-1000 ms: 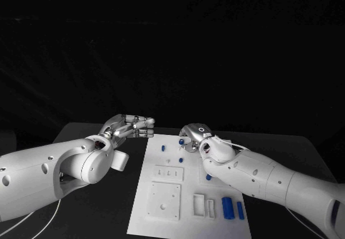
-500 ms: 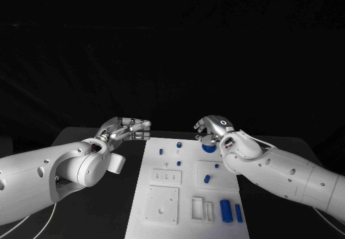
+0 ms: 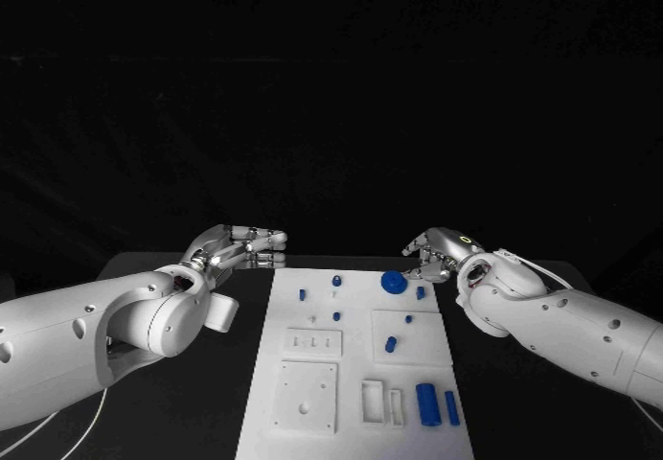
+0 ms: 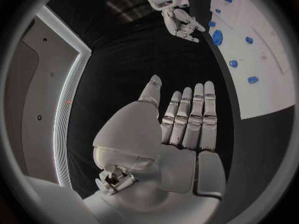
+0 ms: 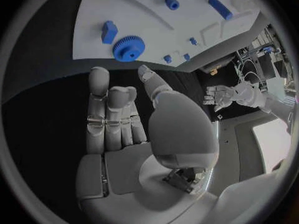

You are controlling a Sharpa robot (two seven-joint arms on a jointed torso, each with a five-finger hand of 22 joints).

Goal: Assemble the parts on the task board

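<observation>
While hands [image 3: 246,247] flank board [image 3: 356,383]: edges free.

The task board [image 3: 356,383] is lying in the middle of the table [image 3: 553,422], with the left hand [image 3: 246,247] hovering just beside its far left corner and the right hand [image 3: 440,255] just beside its far right corner. A gear [image 3: 394,281] is sitting on the board's far end near the right hand, with a small part [image 3: 336,282] to its left. Two long parts [image 3: 438,404] are lying side by side at the board's near right corner.
</observation>
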